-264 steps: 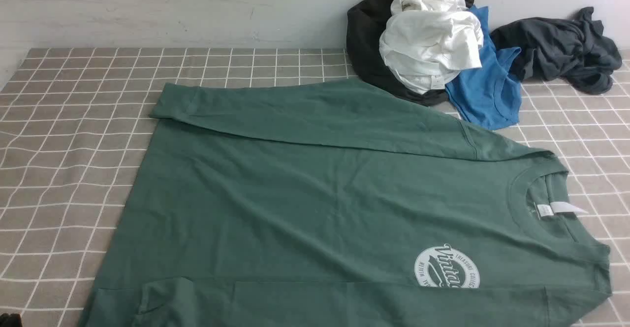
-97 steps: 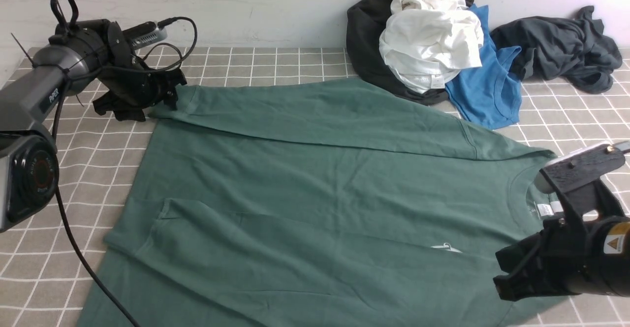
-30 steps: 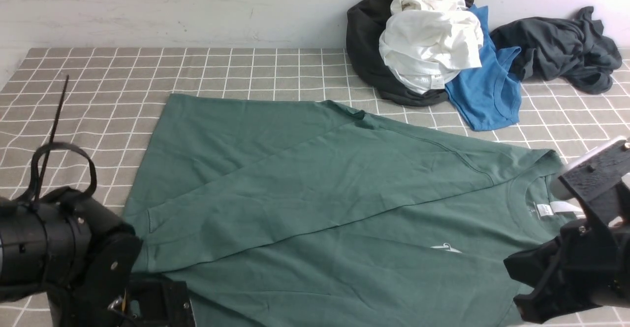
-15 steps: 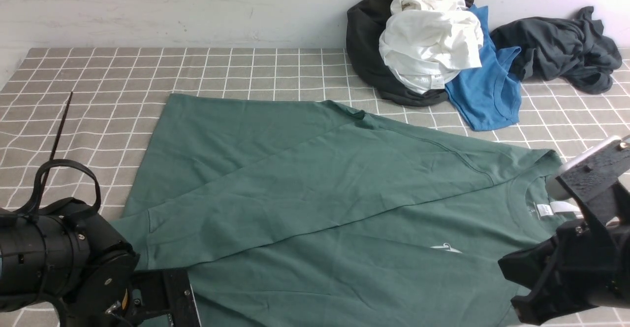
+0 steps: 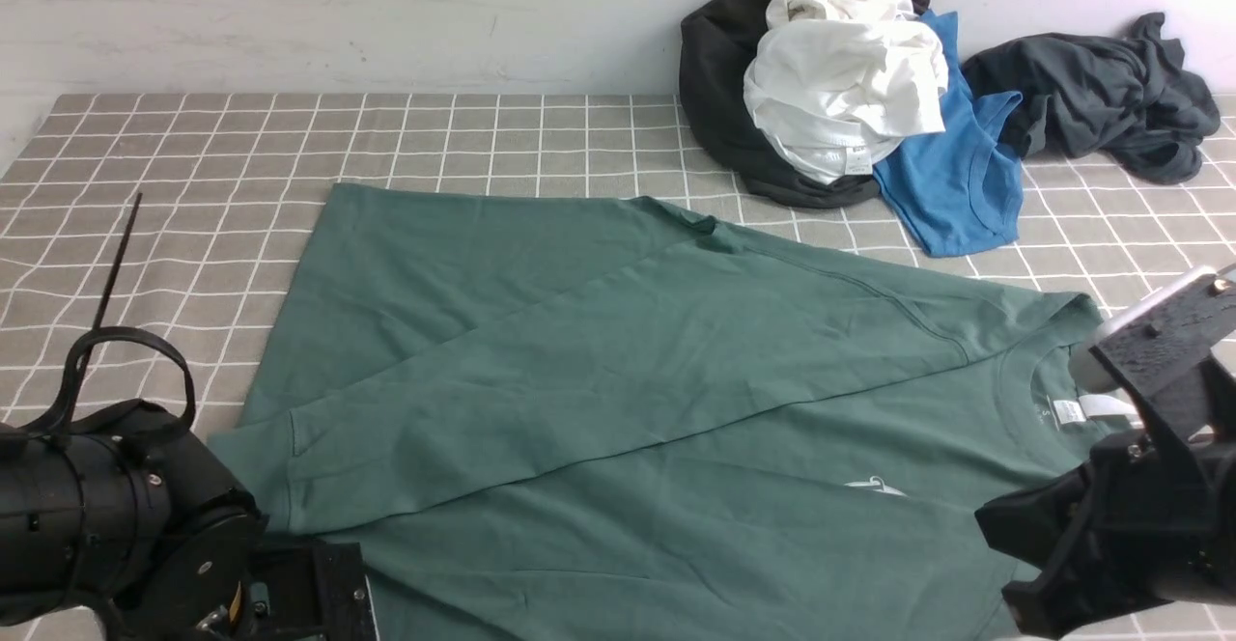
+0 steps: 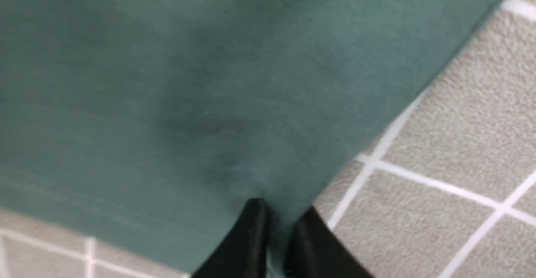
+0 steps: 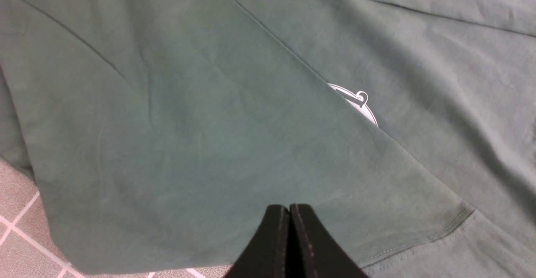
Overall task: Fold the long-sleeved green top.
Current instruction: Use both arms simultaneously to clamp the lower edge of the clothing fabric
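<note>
The green long-sleeved top (image 5: 628, 409) lies flat on the checked cloth, neck to the right, white neck label (image 5: 1081, 409) showing. Both sleeves are folded across the body; the near one covers most of the white logo (image 5: 874, 485), also seen in the right wrist view (image 7: 356, 102). My left gripper (image 6: 278, 211) is at the near left corner, its jaws nearly closed with green fabric (image 6: 167, 81) between them. My right gripper (image 7: 289, 207) is shut and empty, just above the folded near sleeve (image 7: 188, 123) by the shoulder.
A pile of clothes lies at the back right against the wall: a black garment (image 5: 715, 91), a white one (image 5: 850, 91), a bright blue tee (image 5: 956, 187) and a dark grey one (image 5: 1101, 100). Grey checked cloth (image 5: 193, 158) covers the table.
The far sleeve now lies folded diagonally across the body. In the last second my left arm has drawn back toward the near left corner and the cuff end has shifted left. The right arm has barely moved.
</note>
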### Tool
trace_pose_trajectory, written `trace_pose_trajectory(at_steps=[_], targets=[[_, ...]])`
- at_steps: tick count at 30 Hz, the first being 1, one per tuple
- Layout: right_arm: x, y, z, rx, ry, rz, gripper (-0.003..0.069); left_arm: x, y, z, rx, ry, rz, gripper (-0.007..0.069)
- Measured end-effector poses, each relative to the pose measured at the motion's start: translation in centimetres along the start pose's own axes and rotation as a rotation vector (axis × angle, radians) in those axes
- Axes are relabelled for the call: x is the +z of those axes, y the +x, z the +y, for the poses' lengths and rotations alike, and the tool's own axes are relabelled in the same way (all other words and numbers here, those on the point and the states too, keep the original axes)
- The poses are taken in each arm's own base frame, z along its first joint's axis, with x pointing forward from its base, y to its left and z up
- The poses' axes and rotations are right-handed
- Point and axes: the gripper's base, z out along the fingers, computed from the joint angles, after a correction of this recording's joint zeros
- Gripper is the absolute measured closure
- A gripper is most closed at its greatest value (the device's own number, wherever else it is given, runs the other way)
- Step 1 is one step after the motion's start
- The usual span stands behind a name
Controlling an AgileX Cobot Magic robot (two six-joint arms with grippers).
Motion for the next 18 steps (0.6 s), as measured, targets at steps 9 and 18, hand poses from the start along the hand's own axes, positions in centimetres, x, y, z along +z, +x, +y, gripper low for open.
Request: trace_pose_trajectory(at_steps=[9,18], targets=[[-1.9,-0.1,0.6,-0.147,-0.027,-0.006,0.0669,-5.4,1.8,0.1,-0.228,-0.153,-0.131,0.0623],[0.8,0.1,-1.2,-0.552,-0.009,0.276,0.044,-7.3,2.8,0.3,-0.413,-0.251,-0.232,0.0623]])
